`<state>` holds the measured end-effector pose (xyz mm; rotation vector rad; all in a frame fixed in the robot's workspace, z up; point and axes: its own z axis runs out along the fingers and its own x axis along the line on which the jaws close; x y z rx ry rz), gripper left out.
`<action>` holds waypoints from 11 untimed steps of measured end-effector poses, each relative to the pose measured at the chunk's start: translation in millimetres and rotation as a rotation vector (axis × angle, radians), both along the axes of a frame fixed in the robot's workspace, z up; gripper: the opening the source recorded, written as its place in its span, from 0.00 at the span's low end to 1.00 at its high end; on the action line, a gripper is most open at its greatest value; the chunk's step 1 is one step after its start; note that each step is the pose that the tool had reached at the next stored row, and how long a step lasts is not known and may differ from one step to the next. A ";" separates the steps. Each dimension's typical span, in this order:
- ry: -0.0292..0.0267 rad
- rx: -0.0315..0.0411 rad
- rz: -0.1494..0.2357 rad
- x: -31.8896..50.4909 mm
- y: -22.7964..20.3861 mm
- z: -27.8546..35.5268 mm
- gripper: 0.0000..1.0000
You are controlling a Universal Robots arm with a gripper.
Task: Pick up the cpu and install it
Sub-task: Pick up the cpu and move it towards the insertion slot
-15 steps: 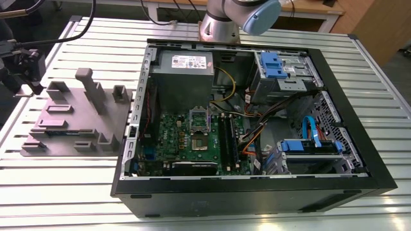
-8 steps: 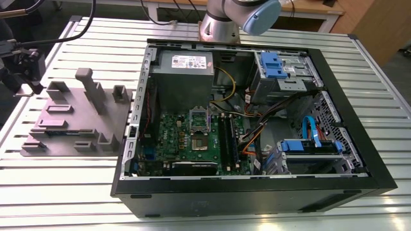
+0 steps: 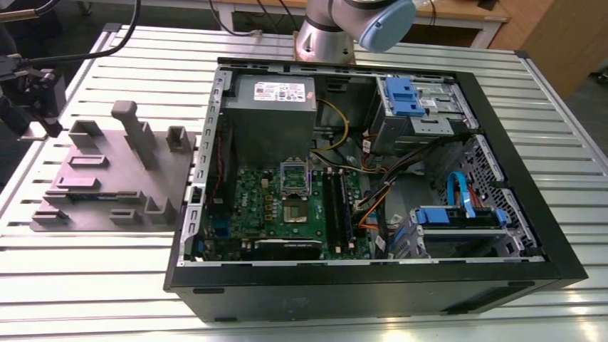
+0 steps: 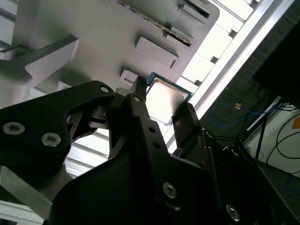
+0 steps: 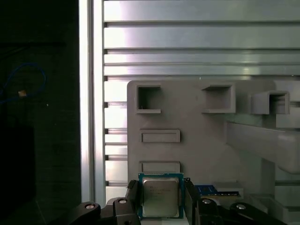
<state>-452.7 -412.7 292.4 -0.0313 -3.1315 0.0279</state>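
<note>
The cpu [image 5: 160, 197], a small square silver chip on a green edge, sits between the two black fingers of my gripper [image 5: 161, 188], which is shut on its sides. In the second wrist view the cpu [image 4: 165, 96] shows its shiny top, clamped in the gripper [image 4: 163, 99], above the grey fixture [image 4: 93, 33]. The arm's black wrist end [image 3: 28, 89] hangs at the exterior view's left edge, left of the fixture [image 3: 114, 178]. The motherboard [image 3: 256, 203] lies in the open computer case [image 3: 380, 278], with its dark socket [image 3: 292, 210] near the middle.
The grey fixture carries upright posts [image 3: 128, 125] and several empty pockets [image 5: 160, 136]. Inside the case are a power supply [image 3: 270, 96], blue drive brackets [image 3: 404, 96], loose cables [image 3: 380, 192] and memory sticks [image 3: 334, 203]. The slatted metal table [image 3: 95, 285] ends at the left.
</note>
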 end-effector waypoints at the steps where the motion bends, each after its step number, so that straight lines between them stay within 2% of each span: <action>1: -0.0001 0.0043 0.000 0.1 -0.1 0.4 0.47; 4: 0.0000 0.0122 0.000 0.0 0.1 3.3 0.47; 11: -0.0001 0.0127 0.000 0.0 0.0 11.5 0.47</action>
